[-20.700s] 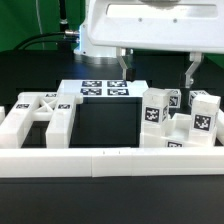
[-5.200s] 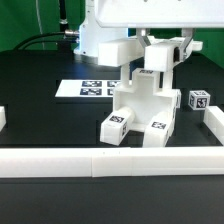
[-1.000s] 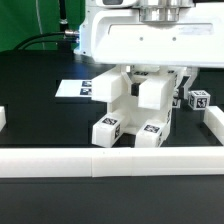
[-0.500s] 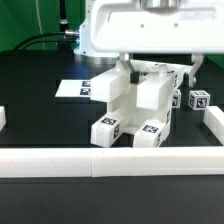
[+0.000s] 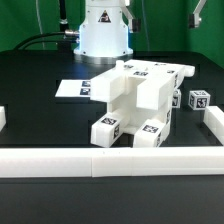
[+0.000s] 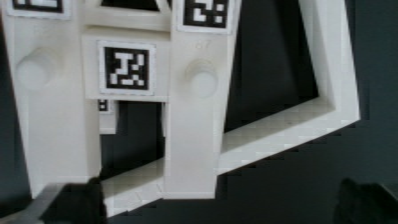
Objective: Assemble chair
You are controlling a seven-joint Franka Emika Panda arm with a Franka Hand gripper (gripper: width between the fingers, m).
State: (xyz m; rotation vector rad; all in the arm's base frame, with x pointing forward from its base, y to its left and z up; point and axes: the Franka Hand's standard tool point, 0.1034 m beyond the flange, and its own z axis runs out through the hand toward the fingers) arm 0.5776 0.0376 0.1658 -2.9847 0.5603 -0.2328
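The chair (image 5: pixel 140 100) is a joined block of matte white parts with black-and-white tags. It rests on the black table near the front rail, and two square leg ends with tags face the camera. My gripper (image 5: pixel 162 20) is open and empty, high above the chair, with only its fingertips (image 5: pixel 197 14) showing at the top edge. In the wrist view the chair's tagged bar and angled brace (image 6: pixel 134 110) lie well below me. My gripper (image 6: pixel 222 205) stands wide apart there, its dark fingertips (image 6: pixel 75 203) holding nothing.
The marker board (image 5: pixel 72 89) lies behind the chair on the exterior view's left. A small loose white tagged part (image 5: pixel 199 100) sits at the right. A long white border rail (image 5: pixel 60 161) runs along the front, with a side rail (image 5: pixel 214 124) at the right. The robot base (image 5: pixel 100 30) stands behind.
My gripper has risen straight up, almost out of the exterior view. The chair stays in place on the table.
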